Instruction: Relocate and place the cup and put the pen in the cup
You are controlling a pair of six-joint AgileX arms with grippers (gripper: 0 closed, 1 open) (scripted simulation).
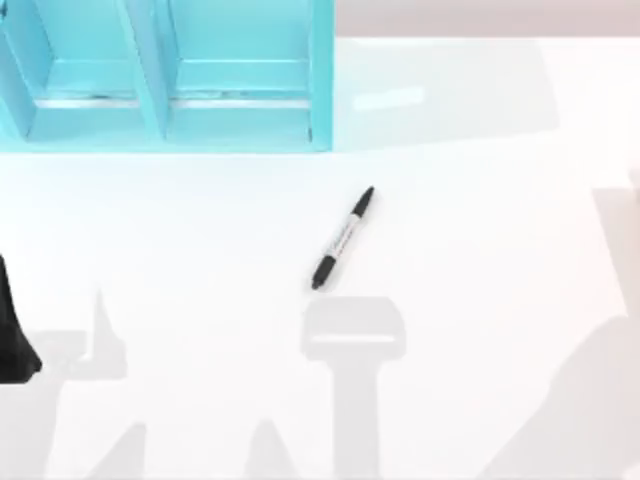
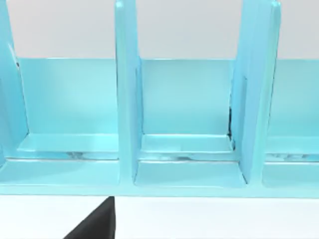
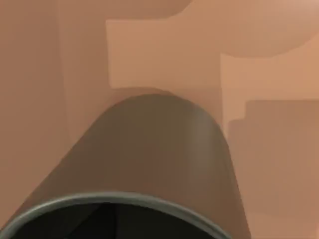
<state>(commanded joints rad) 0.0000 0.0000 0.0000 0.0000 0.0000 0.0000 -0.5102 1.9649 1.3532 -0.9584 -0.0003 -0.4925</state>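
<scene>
We see bright, even light on the smooth white table (image 1: 480, 200), with soft grey arm shadows along its near edge and slightly blurred outlines.

My left arm (image 1: 14, 335) sits at the left edge of the table, low and dark. A black part of its gripper (image 2: 97, 224) is visible in the left wrist view.

The pen (image 1: 342, 238), black-capped with a grey barrel, lies flat and diagonal at the top view's centre, while the olive-grey cup (image 3: 149, 164) looms close in the right wrist view.
</scene>
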